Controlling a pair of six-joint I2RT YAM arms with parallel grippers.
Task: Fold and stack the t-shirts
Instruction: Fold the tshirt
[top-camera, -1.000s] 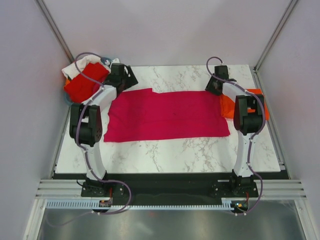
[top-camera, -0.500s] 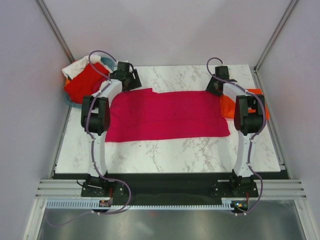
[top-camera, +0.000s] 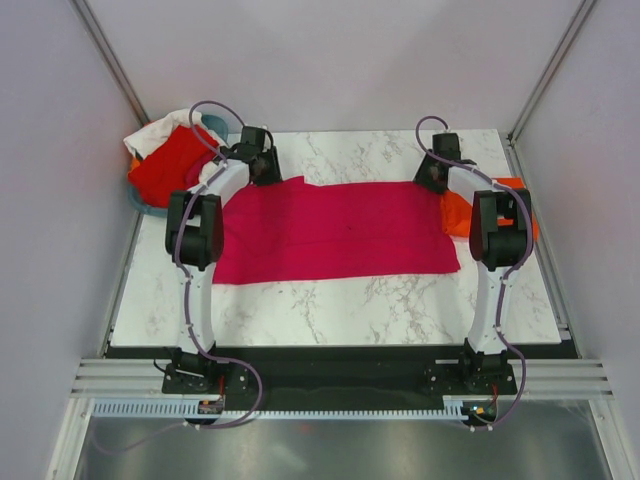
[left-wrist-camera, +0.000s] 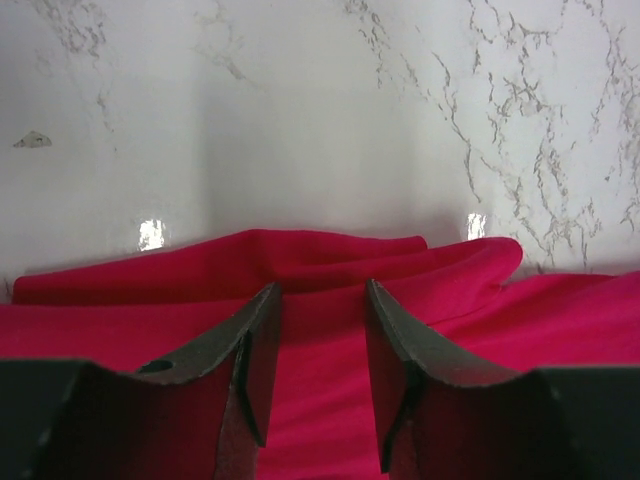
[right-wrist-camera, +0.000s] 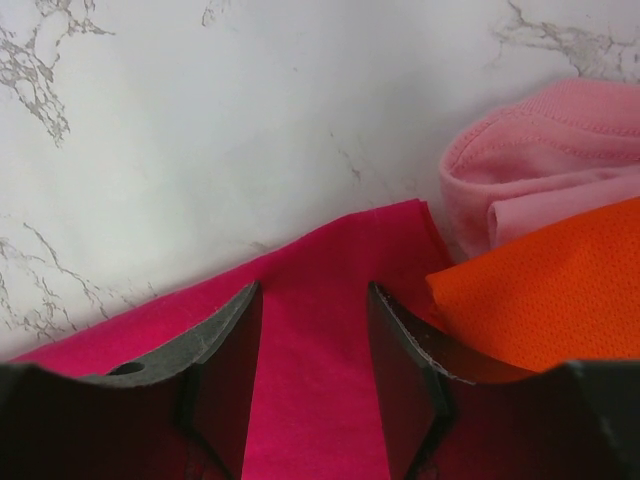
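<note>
A magenta-pink t-shirt (top-camera: 340, 232) lies flat across the middle of the marble table, folded to a wide rectangle. My left gripper (top-camera: 262, 165) is low over its far left corner. In the left wrist view that gripper (left-wrist-camera: 322, 290) has its jaws apart, straddling a rumpled fold of the magenta cloth (left-wrist-camera: 320, 250). My right gripper (top-camera: 432, 172) is at the far right corner. Seen from the right wrist, this gripper (right-wrist-camera: 315, 290) is open over the shirt's edge (right-wrist-camera: 330, 250). An orange t-shirt (right-wrist-camera: 560, 280) lies just right of it.
A teal basket (top-camera: 141, 201) on the table's far left corner holds a red t-shirt (top-camera: 165, 165) and a white one (top-camera: 160, 128). The orange t-shirt (top-camera: 458, 212) sits folded at the right edge, with a pale pink garment (right-wrist-camera: 545, 150) under it. Grey walls close in on three sides.
My left arm shifted slightly right and lower at the magenta shirt's far left corner, and its jaws narrowed. The right arm hardly moved.
</note>
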